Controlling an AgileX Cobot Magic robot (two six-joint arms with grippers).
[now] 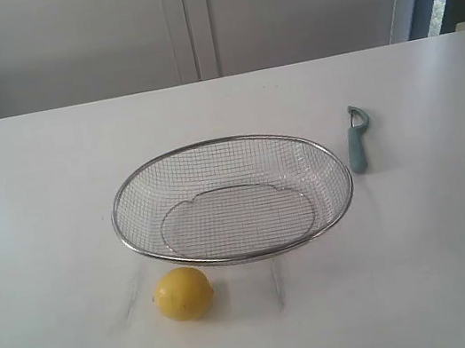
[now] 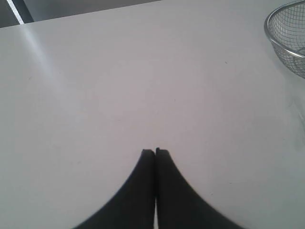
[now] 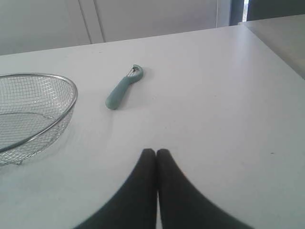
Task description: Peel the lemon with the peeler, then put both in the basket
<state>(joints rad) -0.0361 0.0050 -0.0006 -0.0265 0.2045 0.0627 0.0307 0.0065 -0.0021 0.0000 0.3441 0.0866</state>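
A yellow lemon [image 1: 182,294] rests on the white table just in front of the wire basket [image 1: 221,143], towards its left end. The teal peeler [image 1: 357,139] lies flat to the right of the basket, blade end pointing away; the right wrist view shows the peeler [image 3: 122,88] too, beside the basket's rim [image 3: 71,100]. My left gripper [image 2: 155,151] is shut with nothing in it, over bare table, the basket rim [image 2: 268,28] off to one side. Shut and empty as well, my right gripper [image 3: 156,151] hangs short of the peeler. Neither gripper appears in the exterior view.
The white table [image 1: 37,190] runs back to a pale wall with cupboard doors [image 1: 187,20]. A table edge and a darker surface [image 3: 281,38] show past the peeler in the right wrist view.
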